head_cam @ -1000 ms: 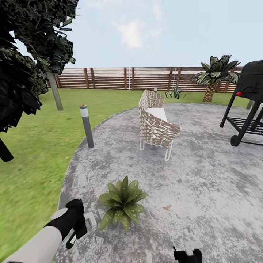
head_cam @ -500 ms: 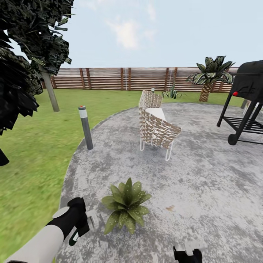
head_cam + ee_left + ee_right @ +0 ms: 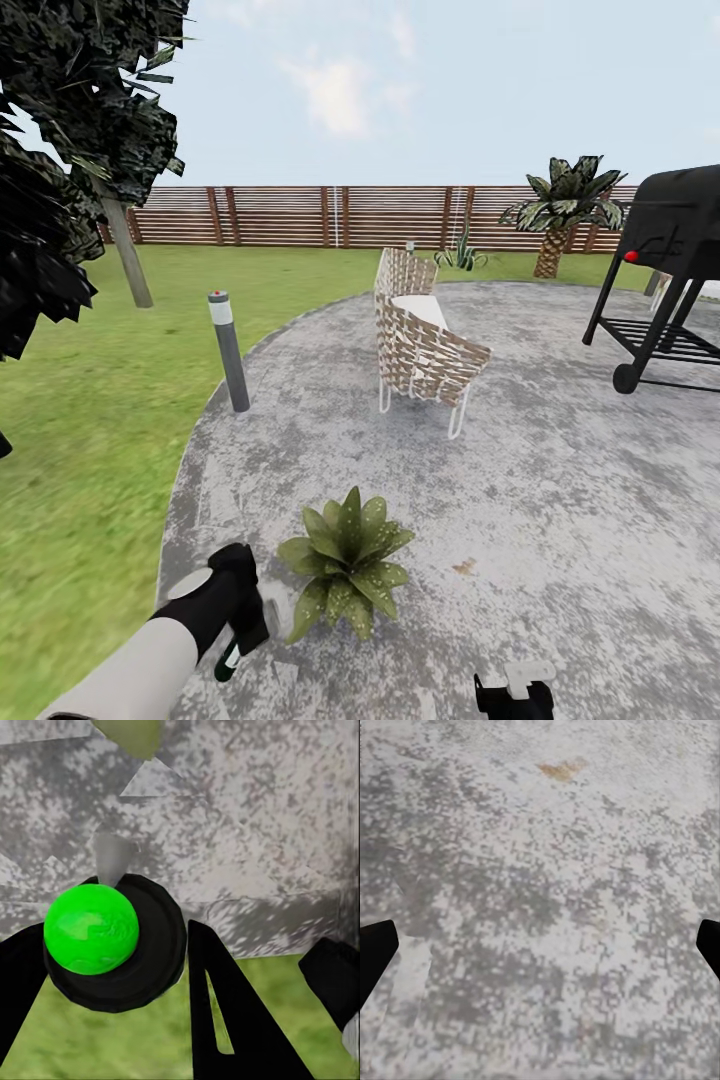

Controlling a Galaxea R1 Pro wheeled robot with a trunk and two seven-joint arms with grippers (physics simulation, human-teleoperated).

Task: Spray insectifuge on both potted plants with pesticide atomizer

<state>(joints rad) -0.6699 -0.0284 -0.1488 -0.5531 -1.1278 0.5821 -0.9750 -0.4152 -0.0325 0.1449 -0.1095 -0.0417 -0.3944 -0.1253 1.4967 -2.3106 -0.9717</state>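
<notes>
pickup is done: left claw [image 3: 238,640] is closed around the pesticide atomizer [image 3: 91,928] just beside one potted plant [image 3: 346,560] on the patio [image 3: 560,500], right claw [image 3: 540,945] spread empty, spraying apparently remains.

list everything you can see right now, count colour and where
potted plant: one, green white-speckled leaves, on the patio just ahead of the left arm
pesticide atomizer: one, dark with a bright green top, in the left pincer
patio: one, grey, round, ahead
lawn: green, left of the patio
woven chair: one, tan with white legs, mid-patio
bollard lamp: one, grey, at the patio's left edge
grill: one, black, far right
palm: one, by the fence
fence: brown slats, across the back
tree: dark foliage, upper left
left pincer: black, shut on the atomizer
right pincer: black, bottom edge, fingers apart
</notes>
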